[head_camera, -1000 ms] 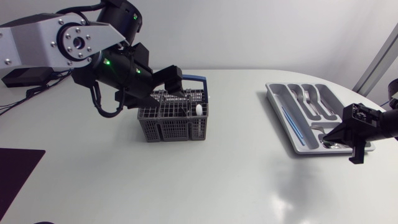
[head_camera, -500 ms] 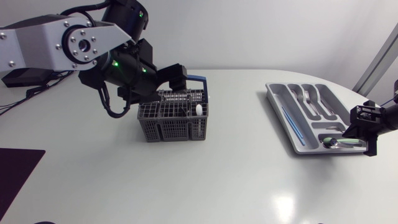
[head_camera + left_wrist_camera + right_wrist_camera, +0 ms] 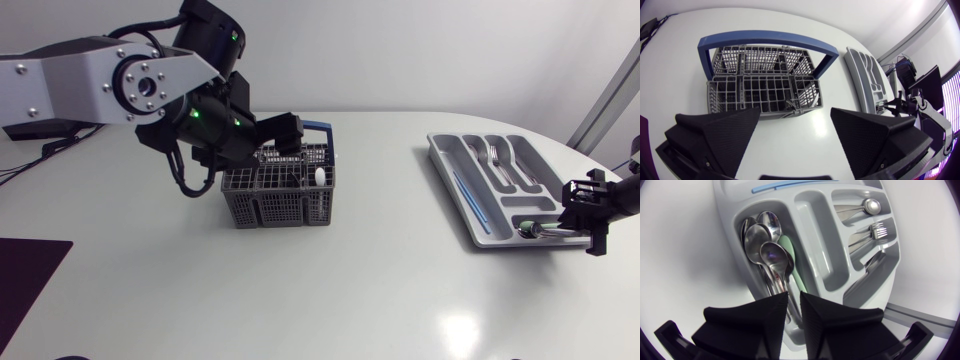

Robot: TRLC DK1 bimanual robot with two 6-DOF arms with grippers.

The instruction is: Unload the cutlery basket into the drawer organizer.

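The grey cutlery basket [image 3: 278, 190] with a blue handle [image 3: 765, 39] stands left of the table's middle. My left gripper [image 3: 284, 134] hovers by its near side, open wide, with the basket [image 3: 762, 82] ahead of its fingertips. One metal piece [image 3: 795, 103] and a white-tipped piece [image 3: 319, 177] stick up in the basket. The grey drawer organizer [image 3: 446, 160] lies at the right. My right gripper [image 3: 575, 218] is at its near end over the spoons [image 3: 767, 255], beside a pale green handle [image 3: 790, 262]. Its fingers [image 3: 755, 317] stand a narrow gap apart, gripping nothing.
Forks [image 3: 497, 160] and a knife with other cutlery fill the organizer's other compartments, and two blue sticks lie in the long slot. A dark mat [image 3: 25, 275] sits at the table's left front edge.
My right gripper has drawn back toward the table's right edge, leaving a green-handled spoon in the organizer's near compartment, and its fingers have parted slightly. My left arm has shifted a little right by the basket.
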